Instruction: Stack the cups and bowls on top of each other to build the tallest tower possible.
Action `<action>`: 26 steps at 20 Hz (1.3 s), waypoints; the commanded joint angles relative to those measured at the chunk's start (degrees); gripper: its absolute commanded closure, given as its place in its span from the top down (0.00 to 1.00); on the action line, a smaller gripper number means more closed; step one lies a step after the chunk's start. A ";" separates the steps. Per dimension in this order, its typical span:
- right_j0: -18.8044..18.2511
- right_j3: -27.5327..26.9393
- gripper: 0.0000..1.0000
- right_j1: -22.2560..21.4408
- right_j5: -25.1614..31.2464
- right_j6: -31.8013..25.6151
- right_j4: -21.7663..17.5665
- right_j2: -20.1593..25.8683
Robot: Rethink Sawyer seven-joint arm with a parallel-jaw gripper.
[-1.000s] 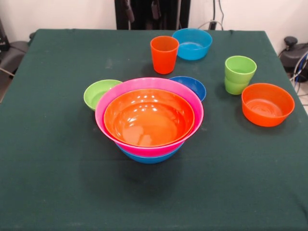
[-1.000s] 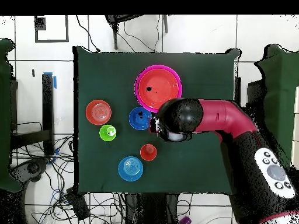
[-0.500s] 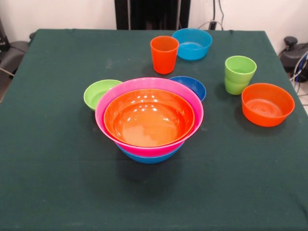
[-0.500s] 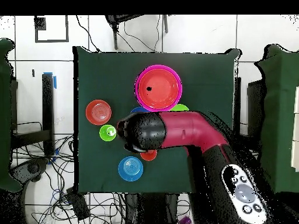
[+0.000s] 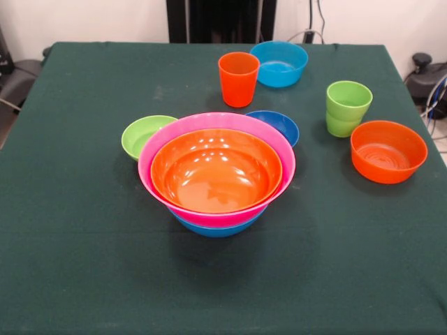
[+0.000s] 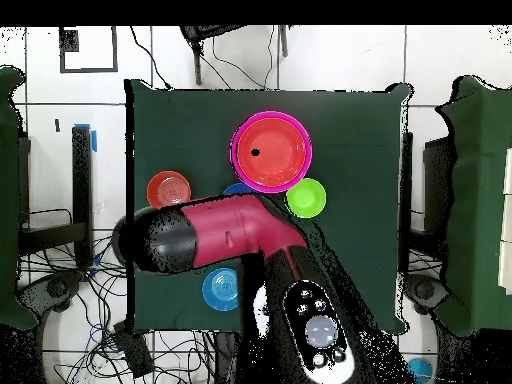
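Gripper state cannot be determined: the arm [image 6: 215, 235] hides it overhead. Tower [image 5: 216, 171] stands mid-table. Select the small orange bowl [image 5: 388, 151] next, seat it centred, and release only when level.

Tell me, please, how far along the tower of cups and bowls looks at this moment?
Done: the tower has three large bowls nested, blue under pink under orange. In hand: nothing visible; the arm hangs above the table, its gripper hidden. Left: the orange cup, the stacked green cups, the light blue bowl, the dark blue bowl, the green bowl and the small orange bowl.
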 commanded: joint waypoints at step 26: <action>2.74 -5.95 1.00 11.98 3.95 7.46 -6.35 -10.35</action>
